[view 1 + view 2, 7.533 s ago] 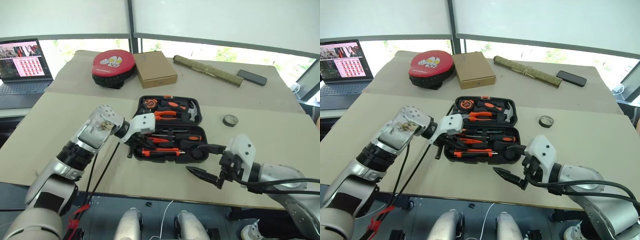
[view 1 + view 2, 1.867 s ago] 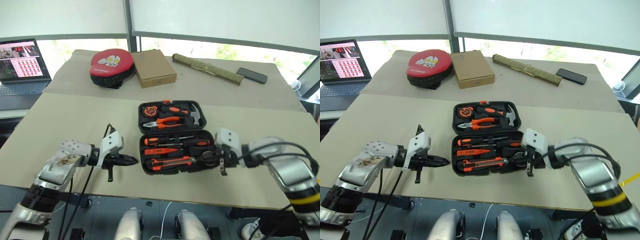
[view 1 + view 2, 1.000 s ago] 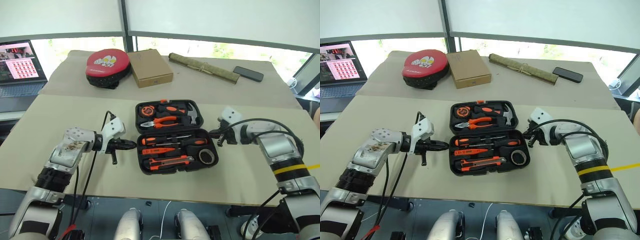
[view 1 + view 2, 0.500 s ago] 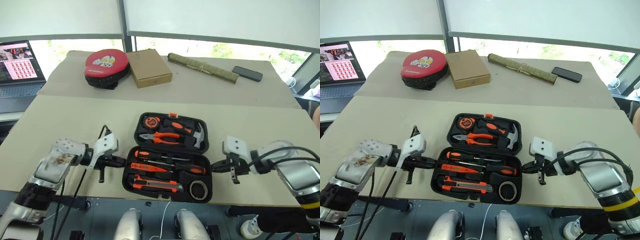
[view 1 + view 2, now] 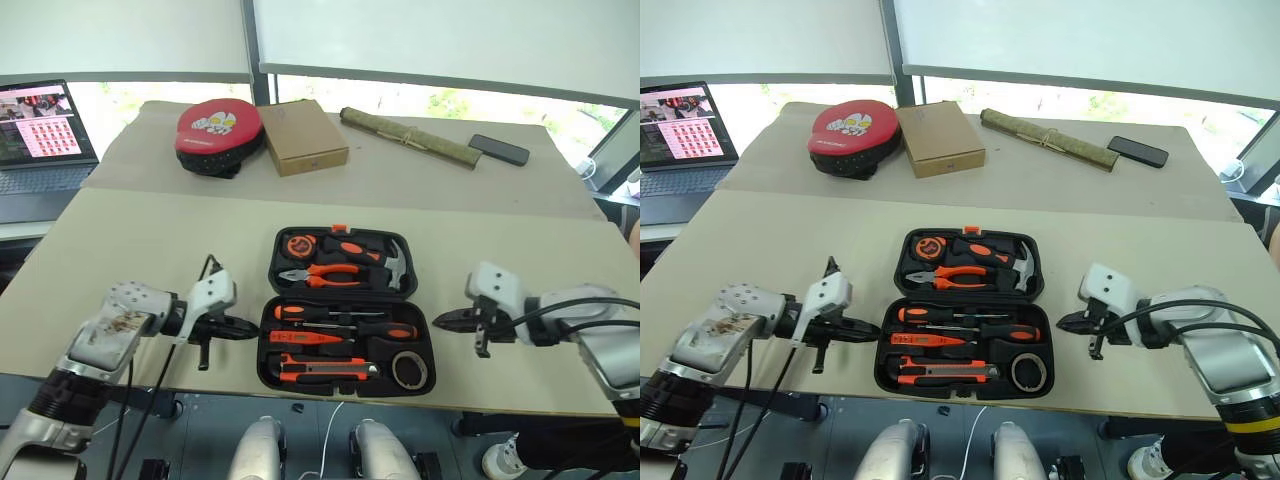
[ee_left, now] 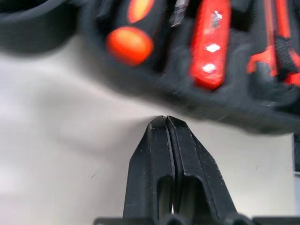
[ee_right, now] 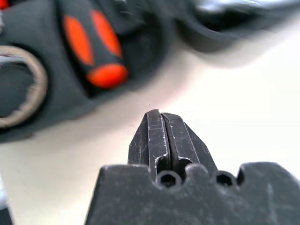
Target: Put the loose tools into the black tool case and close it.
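Flanking the open black tool case [image 5: 345, 310], lid flat on the surface.
Both tools, left tool [image 5: 243, 331] and right tool [image 5: 446, 321], are sitting pressed together, pointing inward at its 2 short ends.

Right gripper [image 7: 160, 113] pressed shut above bare table [image 7: 243, 108], tips just short of case [image 7: 56, 98] holding orange-and-black handle [image 7: 91, 51].

A red pad [image 5: 218, 128] and a cardboard box [image 5: 305, 135] sit side by side near the far edge of the desk [image 5: 120, 240]. A long rolled bundle [image 5: 412, 139] lies toward the far right, with a phone [image 5: 499, 150] just beyond its end. A laptop [image 5: 42, 125] stands open off the desk's far left corner.
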Controlling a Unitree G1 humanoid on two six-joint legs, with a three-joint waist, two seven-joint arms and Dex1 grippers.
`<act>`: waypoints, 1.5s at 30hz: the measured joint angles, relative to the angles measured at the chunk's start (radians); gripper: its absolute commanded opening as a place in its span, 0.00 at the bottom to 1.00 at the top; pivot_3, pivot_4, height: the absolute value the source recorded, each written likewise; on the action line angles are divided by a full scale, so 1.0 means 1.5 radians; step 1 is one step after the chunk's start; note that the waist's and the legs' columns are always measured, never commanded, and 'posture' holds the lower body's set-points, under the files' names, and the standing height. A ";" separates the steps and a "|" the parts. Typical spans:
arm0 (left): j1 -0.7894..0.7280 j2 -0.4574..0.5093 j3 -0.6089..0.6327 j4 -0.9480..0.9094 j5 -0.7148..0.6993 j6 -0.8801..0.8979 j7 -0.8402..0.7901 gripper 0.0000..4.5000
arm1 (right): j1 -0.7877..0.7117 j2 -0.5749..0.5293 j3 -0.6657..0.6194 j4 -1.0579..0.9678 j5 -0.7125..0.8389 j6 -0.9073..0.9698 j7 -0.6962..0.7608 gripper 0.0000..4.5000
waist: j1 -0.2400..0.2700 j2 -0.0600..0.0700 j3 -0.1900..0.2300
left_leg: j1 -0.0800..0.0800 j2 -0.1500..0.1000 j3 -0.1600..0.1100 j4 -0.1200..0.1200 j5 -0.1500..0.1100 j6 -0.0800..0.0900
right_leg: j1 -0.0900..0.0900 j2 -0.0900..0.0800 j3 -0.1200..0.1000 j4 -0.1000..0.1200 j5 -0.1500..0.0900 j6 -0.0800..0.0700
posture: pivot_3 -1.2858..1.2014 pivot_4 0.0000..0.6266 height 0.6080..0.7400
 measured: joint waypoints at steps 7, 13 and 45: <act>-0.181 -0.055 0.077 0.137 -0.085 0.262 0.072 0.70 | -0.127 0.102 -0.060 0.058 0.103 0.207 -0.087 0.70 | -0.002 0.000 0.000 | 0.000 0.000 -0.001 0.000 0.000 0.000 | 0.000 0.000 0.000 0.000 0.000 0.000 | 0.52 0.24 1.00; -0.314 -0.161 0.101 0.266 -0.108 0.442 0.202 0.87 | -0.248 0.196 -0.060 0.139 0.126 0.321 -0.186 0.86 | -0.002 0.000 0.000 | -0.002 -0.001 -0.002 0.003 0.000 0.000 | 0.000 0.000 -0.001 0.001 0.001 0.001 | 0.52 0.24 1.00; -0.243 -0.254 0.166 0.155 -0.134 0.385 0.322 0.00 | -0.264 0.246 -0.085 0.181 0.123 0.283 -0.305 0.01 | 0.003 0.000 0.000 | -0.004 -0.002 -0.002 0.003 0.000 0.000 | -0.001 -0.002 0.000 0.000 0.002 0.002 | 0.52 0.24 1.00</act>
